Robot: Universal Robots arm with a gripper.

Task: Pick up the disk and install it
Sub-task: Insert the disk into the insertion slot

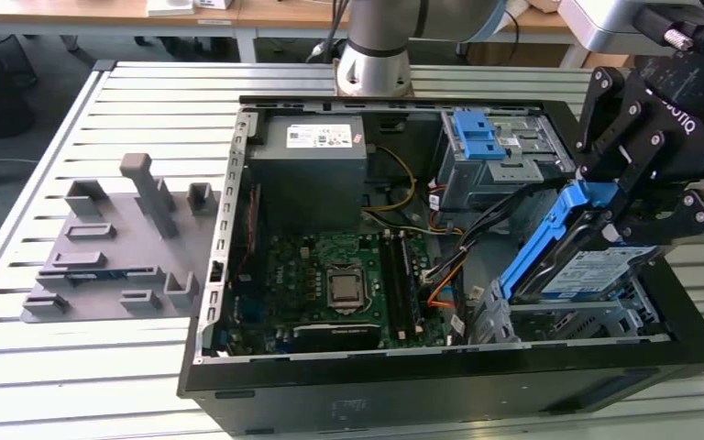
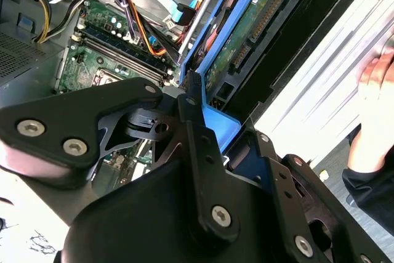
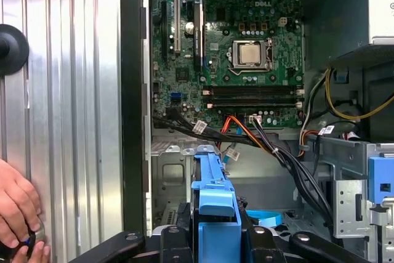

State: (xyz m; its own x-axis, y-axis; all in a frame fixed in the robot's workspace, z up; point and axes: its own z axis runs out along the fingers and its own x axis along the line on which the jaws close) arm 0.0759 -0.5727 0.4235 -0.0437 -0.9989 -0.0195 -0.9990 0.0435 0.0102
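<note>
Blue-bracketed disk (image 1: 582,268) sits clamped in the pincer (image 1: 636,218), tilted, with its low end at the open drive bay (image 1: 572,323) in a corner of the computer case (image 1: 450,390). Insertion step is in hand. Seating likely calls for levelling the disk with the bay rails.

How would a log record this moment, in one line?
gripper: shut on disk | disk: tilted, lower end inside computer case | hand: over table outside case

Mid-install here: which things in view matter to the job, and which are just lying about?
Job: disk, held tilted by the gripper; bay beneath it.
Lying about: grey fixture; power supply; blue-latched cage; a person's hand.
</note>
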